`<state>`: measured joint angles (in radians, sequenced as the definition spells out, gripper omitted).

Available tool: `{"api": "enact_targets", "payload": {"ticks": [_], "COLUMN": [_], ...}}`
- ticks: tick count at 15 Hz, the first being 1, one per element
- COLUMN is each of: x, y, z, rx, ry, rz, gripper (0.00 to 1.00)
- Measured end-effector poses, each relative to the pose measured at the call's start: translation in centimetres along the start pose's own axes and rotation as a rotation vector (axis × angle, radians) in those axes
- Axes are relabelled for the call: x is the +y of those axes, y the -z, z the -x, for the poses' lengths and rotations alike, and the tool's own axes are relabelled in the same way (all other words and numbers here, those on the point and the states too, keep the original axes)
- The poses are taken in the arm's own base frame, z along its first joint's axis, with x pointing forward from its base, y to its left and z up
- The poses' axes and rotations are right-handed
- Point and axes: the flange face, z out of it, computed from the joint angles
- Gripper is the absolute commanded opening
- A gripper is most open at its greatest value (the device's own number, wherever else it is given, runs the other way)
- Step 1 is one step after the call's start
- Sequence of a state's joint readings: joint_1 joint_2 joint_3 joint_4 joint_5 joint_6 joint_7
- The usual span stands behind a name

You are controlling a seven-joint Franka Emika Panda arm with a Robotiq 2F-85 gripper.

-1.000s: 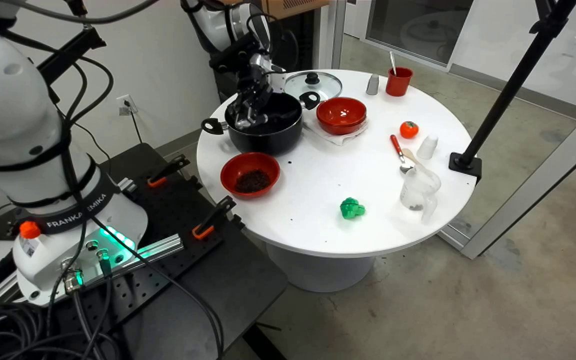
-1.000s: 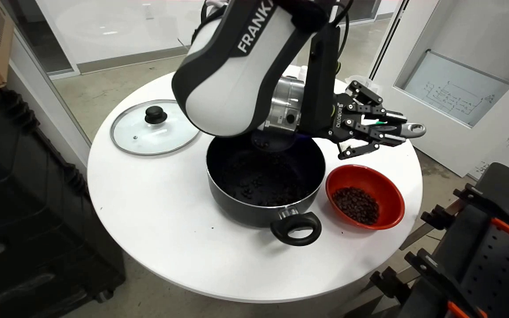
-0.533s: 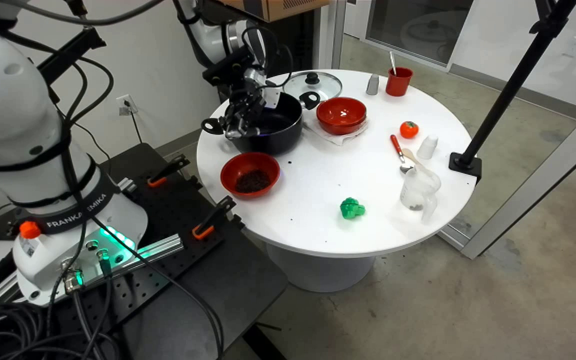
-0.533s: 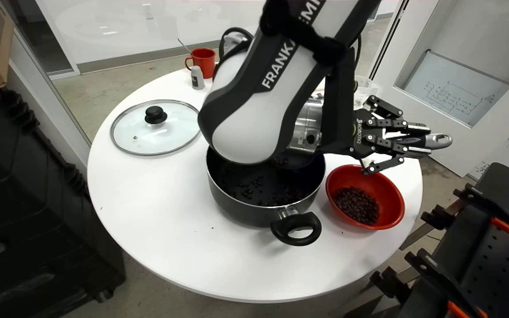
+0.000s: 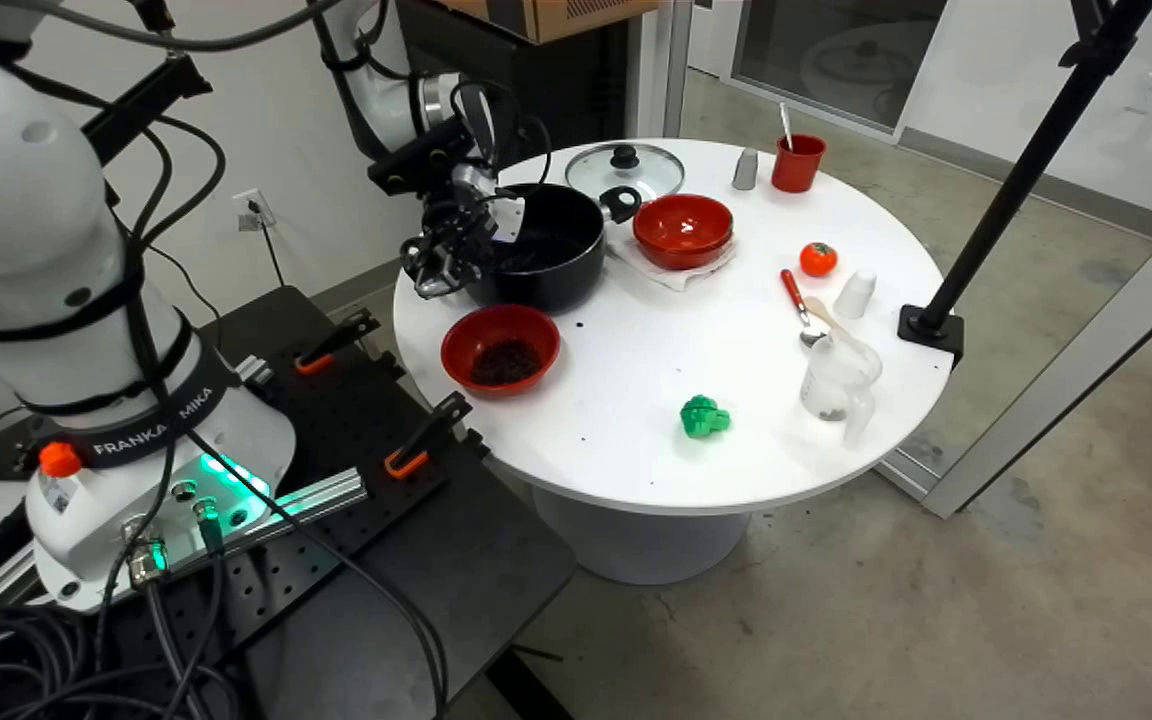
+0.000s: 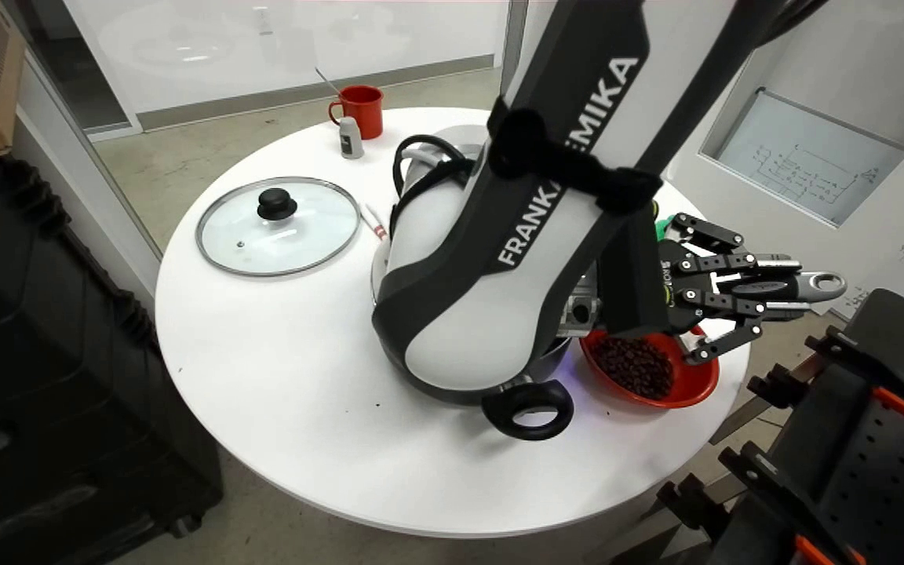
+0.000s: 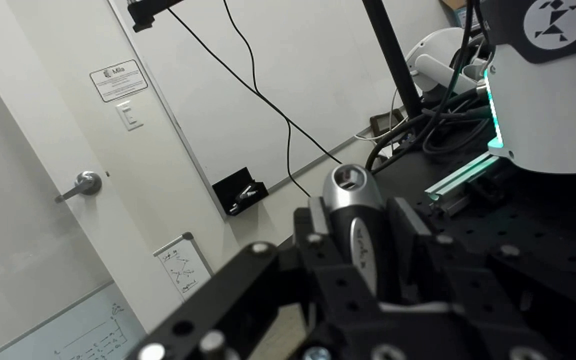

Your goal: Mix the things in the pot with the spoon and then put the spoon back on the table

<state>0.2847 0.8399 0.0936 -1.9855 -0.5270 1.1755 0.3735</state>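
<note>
your claw pinching the spoon by its handle, lengthwise between the fingers, silver end poking past the tips

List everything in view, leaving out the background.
Round table: 1, white, beside black bench.
Pot: 1, black, on table.
Spoon: 1, black-and-silver handle, in gripper.
Glass lid: 1, clear, beside pot.
Bean bowl: 1, red, beside pot.
Stacked bowls: apparently 2, red, on white cloth.
Mug: 1, red, near table edge.
Thin utensil: 1, silvery, in mug.
Shaker: 1, grey, by mug.
Tomato: 1, red, on table.
Other shaker: 1, white, by tomato.
Metal spoon: 1, red-handled, by tomato.
Measuring jug: 1, clear, on table.
Wooden utensil: 1, tan, by jug.
Broccoli-like toy: 1, green, on table.
Post: 1, black, at table edge.
Clamps: 2, black-and-orange, on bench.
Arm: 1, white-and-black, over table.
Gripper: 1, black, shut on spoon.
</note>
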Motion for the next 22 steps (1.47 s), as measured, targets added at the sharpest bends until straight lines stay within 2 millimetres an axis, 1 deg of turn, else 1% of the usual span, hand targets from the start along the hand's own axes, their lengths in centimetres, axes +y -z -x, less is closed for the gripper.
{"api": "enact_targets", "payload": {"ticks": [3, 6, 10, 13, 15, 18, 20, 22], "x": [-1.0, -1.7, -2.9, -3.2, -2.5, -0.2, 1.8, 3.7], "y": [0.5, 1.4, 3.4, 5.1, 6.4, 7.9, 8.4, 8.4], "z": [0.5, 1.2, 2.6, 3.9, 4.5, 5.2, 5.1, 4.7], "rx": [0.012, 0.036, 0.086, 0.131, 0.161, 0.195, 0.201, 0.196], "ry": [0.007, 0.011, 0.008, -0.005, -0.021, -0.059, -0.085, -0.107], "rz": [0.023, 0.04, 0.068, 0.079, 0.066, 0.022, -0.014, -0.047], "gripper": [0.08, 0.08, 0.08, 0.08, 0.08, 0.08, 0.08, 0.08]}}
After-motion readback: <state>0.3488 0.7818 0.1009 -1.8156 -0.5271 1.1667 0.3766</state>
